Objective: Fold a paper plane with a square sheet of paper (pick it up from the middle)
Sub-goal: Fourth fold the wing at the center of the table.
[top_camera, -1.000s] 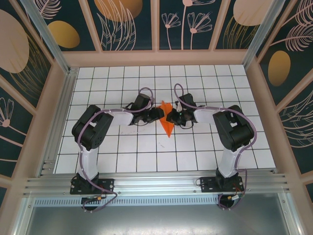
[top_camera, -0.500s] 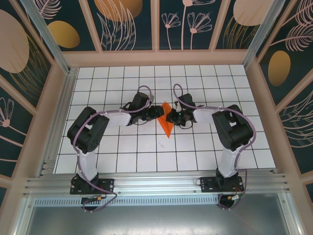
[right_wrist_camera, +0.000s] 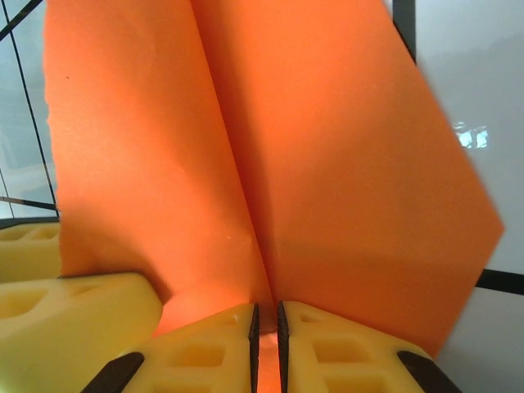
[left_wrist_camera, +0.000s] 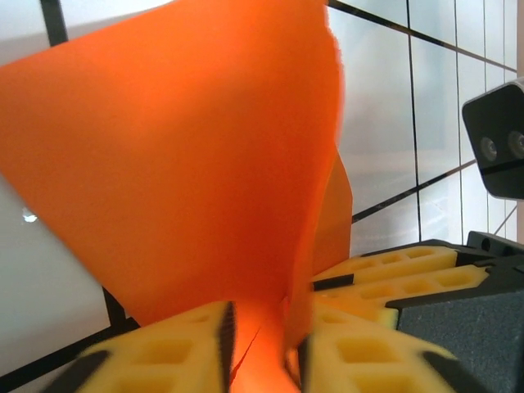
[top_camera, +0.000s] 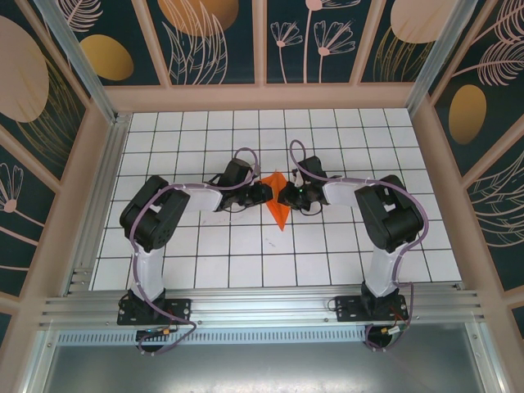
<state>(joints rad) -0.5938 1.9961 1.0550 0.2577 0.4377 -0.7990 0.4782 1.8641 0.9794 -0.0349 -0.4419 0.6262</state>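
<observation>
The square sheet of paper [top_camera: 277,211] is bright orange and folded into a pointed paper plane shape with a centre crease, its tip toward the arms. It is held up between both grippers at mid-table. From the left, my left gripper [top_camera: 267,193] has its jaws closing around a loose fold of the paper [left_wrist_camera: 180,155]. My right gripper [top_camera: 284,196] is nearly closed on the centre crease [right_wrist_camera: 260,270], with the two wings of the paper [right_wrist_camera: 344,164] spreading above its fingers. The left wrist view has the right gripper's yellow fingers [left_wrist_camera: 385,274] just beside the paper.
The white gridded table [top_camera: 205,246] spreads around the arms. Wooden frame walls [top_camera: 262,97] close it in at the back and sides. An aluminium rail [top_camera: 262,304] with both arm bases runs along the near edge.
The left gripper drew back a little, returned to the paper, and its jaws narrowed onto the fold. The right gripper kept its hold and place.
</observation>
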